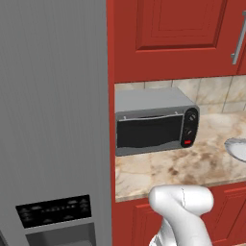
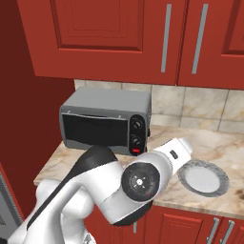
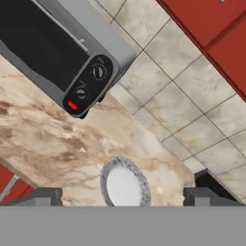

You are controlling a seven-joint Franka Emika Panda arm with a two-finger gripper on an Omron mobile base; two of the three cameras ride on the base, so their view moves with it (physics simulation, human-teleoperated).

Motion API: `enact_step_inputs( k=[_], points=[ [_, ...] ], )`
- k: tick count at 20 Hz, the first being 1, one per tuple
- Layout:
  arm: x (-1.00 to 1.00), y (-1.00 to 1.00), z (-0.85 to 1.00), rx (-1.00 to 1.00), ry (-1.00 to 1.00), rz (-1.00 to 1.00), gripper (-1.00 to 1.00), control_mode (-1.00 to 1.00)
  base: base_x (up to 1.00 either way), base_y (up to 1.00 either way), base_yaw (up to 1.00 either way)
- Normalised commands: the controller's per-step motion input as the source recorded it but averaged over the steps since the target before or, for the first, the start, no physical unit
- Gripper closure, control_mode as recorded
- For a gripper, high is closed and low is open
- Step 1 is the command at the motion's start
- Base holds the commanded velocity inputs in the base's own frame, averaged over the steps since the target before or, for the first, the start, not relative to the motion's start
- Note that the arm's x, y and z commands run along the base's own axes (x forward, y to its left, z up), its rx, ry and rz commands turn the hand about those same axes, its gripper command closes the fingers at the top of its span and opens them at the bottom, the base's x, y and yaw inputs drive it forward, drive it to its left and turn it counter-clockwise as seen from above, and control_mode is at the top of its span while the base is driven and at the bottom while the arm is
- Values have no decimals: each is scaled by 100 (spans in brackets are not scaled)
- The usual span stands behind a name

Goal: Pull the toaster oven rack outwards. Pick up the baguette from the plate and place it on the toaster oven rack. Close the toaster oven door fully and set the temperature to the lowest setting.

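Observation:
The toaster oven [image 1: 153,122] [image 2: 105,119] [image 3: 62,48] stands on the marble counter against the tiled wall, its dark glass door [image 1: 149,130] [image 2: 95,128] [image 3: 38,43] standing upright against the front. The rack is hidden behind that door. Two knobs [image 3: 98,72] and a red button [image 3: 72,105] sit on its black panel. Right of the oven lies the round plate [image 1: 235,146] [image 2: 220,183] [image 3: 103,185], with nothing on it. The baguette is out of view. My gripper [image 3: 125,197] hangs open above the plate, nothing between its fingertips [image 3: 48,197].
A tall grey fridge [image 1: 53,120] stands left of the oven. Red upper cabinets [image 2: 143,38] hang above the counter, red lower ones sit under its front edge [image 1: 158,190]. Bare marble [image 3: 43,139] lies between oven and plate.

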Motion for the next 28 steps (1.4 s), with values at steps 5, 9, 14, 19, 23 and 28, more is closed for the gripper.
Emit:
enact_step_inputs(
  k=[5, 9, 14, 19, 23, 28],
  points=[
    [13, 18, 0, -8, 2, 2, -100, -100, 0, 0, 0],
    [0, 5, 0, 0, -6, 12, -100, -100, 0, 0, 0],
    [3, 5, 0, 1, -8, 15, -100, -100, 0, 0, 0],
    [14, 39, 0, -1, 0, 6, -100, -100, 0, 0, 0],
    [21, 49, 0, -3, 2, 2, -100, -100, 0, 0, 0],
    [7, 26, 0, 0, 0, 3, -100, -100, 0, 0, 0]
  ],
)
